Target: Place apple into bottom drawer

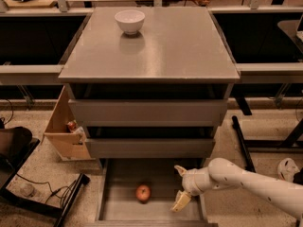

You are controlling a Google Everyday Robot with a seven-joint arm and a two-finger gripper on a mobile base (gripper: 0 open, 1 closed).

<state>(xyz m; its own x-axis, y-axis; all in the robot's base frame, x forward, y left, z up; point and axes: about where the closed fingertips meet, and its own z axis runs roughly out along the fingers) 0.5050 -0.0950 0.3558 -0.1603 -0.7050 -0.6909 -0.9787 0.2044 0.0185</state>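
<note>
The small red apple (143, 192) lies on the flat grey floor of the open bottom drawer (118, 207), left of its middle. My gripper (180, 186) is open and empty, hanging over the right part of the drawer, a short way right of the apple and apart from it. The white arm reaches in from the lower right.
A white bowl (129, 21) stands on the cabinet top (156, 46) at the back. The two upper drawers (149, 112) are shut. A wooden box (61, 131) stands left of the cabinet, with cables and a dark stand on the floor at lower left.
</note>
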